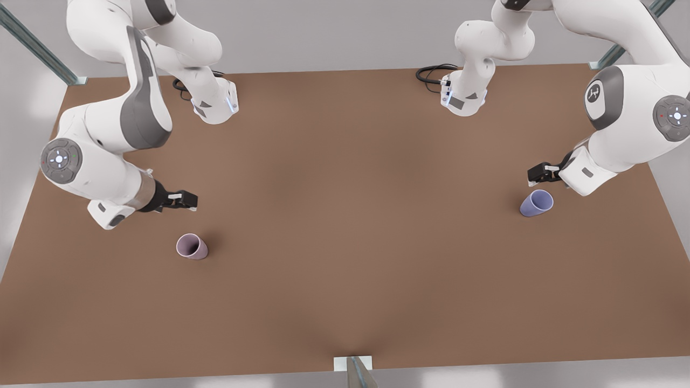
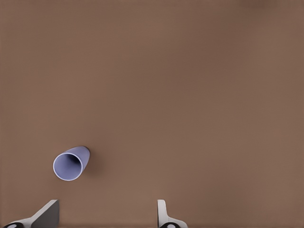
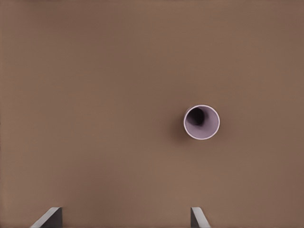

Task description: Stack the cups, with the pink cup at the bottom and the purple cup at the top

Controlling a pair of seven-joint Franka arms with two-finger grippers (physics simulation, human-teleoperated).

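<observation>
Right gripper [image 1: 186,200] at the front view's left, poised over the table [image 1: 345,226], fingers [image 3: 52,216] spread and empty, tips cut off by the frame edge. Pink cup [image 1: 191,247] upright just beside it, untouched. Far across, purple cup [image 1: 536,203] upright near the left gripper [image 1: 539,173], likewise parted, holding nothing, the cup in full view.

My two arms are glossy white shells with dark grey panels at the joints. Each carries a round grey cap with a small ring of white lights; the arm on the front view's right also bears a white logo on a grey oval. Black cables loop beside both bases at the far edge. The jaws are black, with pale grey fingertips [image 2: 46,214] in the wrist views.
</observation>
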